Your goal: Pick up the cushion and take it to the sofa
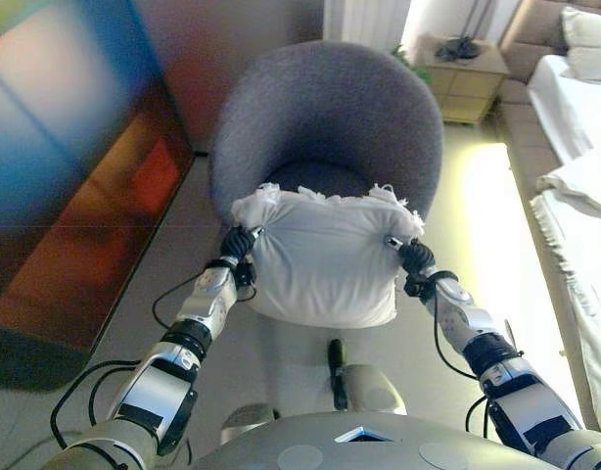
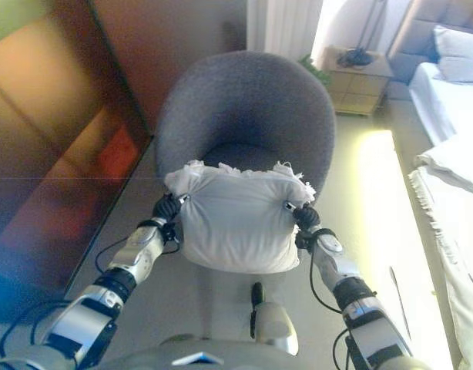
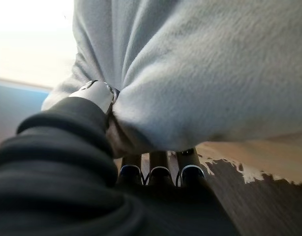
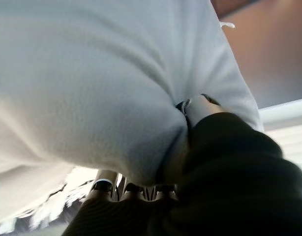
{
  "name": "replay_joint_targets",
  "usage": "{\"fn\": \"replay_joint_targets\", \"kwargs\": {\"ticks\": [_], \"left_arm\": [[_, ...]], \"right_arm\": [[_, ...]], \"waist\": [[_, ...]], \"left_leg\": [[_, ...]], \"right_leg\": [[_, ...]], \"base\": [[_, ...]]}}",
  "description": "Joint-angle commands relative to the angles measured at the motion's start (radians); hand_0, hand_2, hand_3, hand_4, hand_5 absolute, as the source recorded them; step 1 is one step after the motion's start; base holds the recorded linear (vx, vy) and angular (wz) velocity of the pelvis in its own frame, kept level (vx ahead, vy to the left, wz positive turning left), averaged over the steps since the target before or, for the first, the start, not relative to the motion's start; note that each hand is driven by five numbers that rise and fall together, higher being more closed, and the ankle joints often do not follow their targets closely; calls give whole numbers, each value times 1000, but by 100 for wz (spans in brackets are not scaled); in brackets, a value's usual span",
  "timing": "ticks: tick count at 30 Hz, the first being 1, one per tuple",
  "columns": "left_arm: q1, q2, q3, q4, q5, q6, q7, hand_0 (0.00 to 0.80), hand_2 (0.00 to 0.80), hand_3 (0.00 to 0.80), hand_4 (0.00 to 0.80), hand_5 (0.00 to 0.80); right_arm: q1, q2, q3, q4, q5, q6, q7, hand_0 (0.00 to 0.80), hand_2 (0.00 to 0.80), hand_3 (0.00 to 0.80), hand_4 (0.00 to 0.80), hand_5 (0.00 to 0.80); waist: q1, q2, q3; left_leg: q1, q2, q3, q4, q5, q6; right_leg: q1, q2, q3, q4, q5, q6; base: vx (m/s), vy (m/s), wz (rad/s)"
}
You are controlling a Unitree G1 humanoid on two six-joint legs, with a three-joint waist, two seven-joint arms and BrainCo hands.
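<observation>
Aloft before the grey armchair [image 1: 325, 117], the white cushion [image 1: 325, 259] hangs pinched between left hand [image 1: 238, 245] and right hand [image 1: 414, 257] — keeping both grips level should prevent slipping.

Cushion [image 1: 325, 259] before armchair [image 1: 325, 117]
</observation>
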Motion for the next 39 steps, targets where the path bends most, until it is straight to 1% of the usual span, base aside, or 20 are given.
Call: {"fn": "replay_joint_targets", "kwargs": {"ticks": [1, 2, 4, 5, 8, 9, 11, 12, 14, 17, 19, 23, 26, 28, 31, 33, 34, 36, 38, 39], "left_arm": [[-62, 0, 50, -50, -10, -77, -20, 800, 800, 800, 800, 800], [-53, -2, 60, -45, -3, -79, -22, 800, 800, 800, 800, 800], [-48, 3, 70, -42, 3, -84, -8, 800, 800, 800, 800, 800], [-45, 8, 74, -44, 0, -86, 0, 800, 800, 800, 800, 800], [-7, 28, 100, -69, 8, -84, 13, 800, 800, 800, 800, 800], [7, 34, 110, -80, 21, -82, 7, 800, 800, 800, 800, 800], [18, 41, 113, -84, 24, -87, -6, 800, 800, 800, 800, 800], [18, 51, 115, -89, 17, -82, -12, 800, 800, 800, 800, 800], [2, 70, 116, -80, -10, -76, -22, 800, 800, 800, 800, 800], [-28, 81, 115, -72, -44, -63, -17, 800, 800, 800, 800, 800], [-47, 77, 112, -63, -65, -62, -9, 800, 800, 800, 800, 800], [-57, 67, 115, -41, -88, -75, -17, 800, 800, 800, 800, 800], [-64, 55, 111, -38, -92, -87, -34, 800, 800, 800, 800, 800], [-57, 48, 106, -38, -85, -100, -37, 800, 800, 800, 800, 800], [-70, 51, 90, -39, -88, -116, -24, 800, 800, 800, 800, 800], [-87, 58, 80, -25, -106, -126, -31, 800, 800, 800, 800, 800], [-88, 59, 79, -24, -106, -123, -33, 800, 800, 800, 800, 800], [-90, 55, 72, -27, -91, -109, -23, 800, 800, 800, 800, 800], [-139, 60, 45, -29, -90, -100, 11, 800, 800, 800, 800, 800], [-198, 74, 38, -16, -111, -108, 16, 800, 800, 800, 800, 800]], "right_arm": [[-83, 4, -37, -60, 21, -55, 54, 800, 800, 800, 800, 800], [-79, 10, -29, -58, 20, -51, 54, 800, 800, 800, 800, 800], [-69, 16, -9, -69, 14, -52, 60, 800, 800, 800, 800, 800], [-62, 19, -1, -79, 8, -52, 63, 800, 800, 800, 800, 800], [-25, 23, 28, -114, -1, -60, 73, 800, 800, 800, 800, 800], [-13, 26, 31, -117, -3, -69, 78, 800, 800, 800, 800, 800], [-14, 32, 36, -114, -12, -79, 79, 800, 800, 800, 800, 800], [-32, 39, 41, -107, -18, -75, 67, 800, 800, 800, 800, 800], [-71, 42, 50, -95, -26, -55, 47, 800, 800, 800, 800, 800], [-126, 43, 69, -78, -22, -22, 13, 800, 800, 800, 800, 800], [-162, 46, 81, -55, -28, -8, 0, 800, 800, 800, 800, 800], [-202, 47, 101, -43, -35, 13, -24, 800, 800, 800, 800, 800], [-206, 52, 106, -41, -56, 3, -31, 800, 800, 800, 800, 800], [-207, 56, 108, -45, -69, -3, -43, 800, 800, 800, 800, 800], [-237, 71, 119, -55, -67, -14, -85, 800, 800, 800, 800, 800], [-262, 96, 124, -37, -64, -29, -112, 800, 800, 800, 800, 800], [-267, 102, 124, -23, -62, -36, -113, 800, 800, 800, 800, 800], [-280, 115, 126, 5, -55, -45, -121, 800, 800, 800, 800, 800], [-317, 118, 146, -9, -40, -49, -156, 800, 800, 800, 800, 800], [-383, 109, 153, -7, -30, -47, -170, 800, 800, 800, 800, 800]], "waist": [[-17, -4, -90], [-29, 12, -111], [-33, 10, -125], [-30, 2, -126], [-6, -24, -121], [7, -32, -113], [25, -36, -101], [42, -38, -90], [58, -37, -82], [84, -25, -70], [92, -12, -65], [83, 14, -76], [73, 36, -87], [73, 51, -89], [87, 69, -75], [97, 77, -49], [101, 76, -42], [110, 67, -32], [99, 51, -12], [98, 44, 22]], "left_leg": [[20, -28, 25, 130, 82, 20], [20, 13, 35, 195, 194, -28], [-33, 65, 52, 383, 337, -88], [-61, 69, 54, 456, 343, -90], [-174, 91, 56, 672, 336, -81], [-220, 111, 52, 692, 316, -67], [-273, 122, 36, 666, 296, -50], [-304, 121, 15, 594, 285, -36], [-335, 123, -13, 495, 294, -32], [-396, 115, -82, 306, 343, -53], [-403, 111, -102, 227, 342, -65], [-351, 107, -74, 112, 308, -70], [-302, 101, -24, 31, 267, -62], [-279, 96, -18, 7, 260, -57], [-300, 73, -14, 40, 226, -30], [-314, 69, -13, 89, 192, -5], [-309, 68, -18, 104, 180, -3], [-295, 65, -37, 122, 168, -13], [-329, 60, -67, 175, 145, -31], [-394, 67, -82, 236, 136, -36]], "right_leg": [[-5, 41, -7, -186, 138, -28], [13, 71, 10, -174, 102, -58], [61, 95, 39, -172, 65, -101], [79, 94, 47, -173, 55, -110], [136, 85, 64, -158, 16, -139], [160, 82, 78, -156, 4, -145], [190, 80, 100, -157, -8, -144], [212, 79, 124, -161, -19, -139], [232, 74, 153, -165, -33, -129], [262, 61, 196, -161, -62, -103], [274, 46, 213, -159, -73, -88], [276, 26, 205, -145, -89, -70], [267, 16, 175, -123, -106, -63], [255, 8, 156, -91, -122, -61], [181, -29, 111, 89, -165, -40], [79, -77, 100, 306, -144, -18], [63, -93, 102, 329, -132, -18], [75, -114, 111, 242, -116, -19], [75, -99, 166, 92, -107, -8], [37, -86, 189, 104, -119, -16]], "base": [[401, -143, -40], [375, -174, -11], [378, -249, 6], [392, -276, -16], [278, -186, -61], [238, -85, -70], [196, 12, -54], [187, 87, -44], [202, 130, -46], [179, 181, -42], [155, 183, -41], [158, 180, -35], [147, 186, -29], [120, 187, -9], [16, 156, 25], [-10, 74, 17], [85, -9, 14], [138, -117, 22], [-89, -228, 17], [-409, -257, 19]]}}
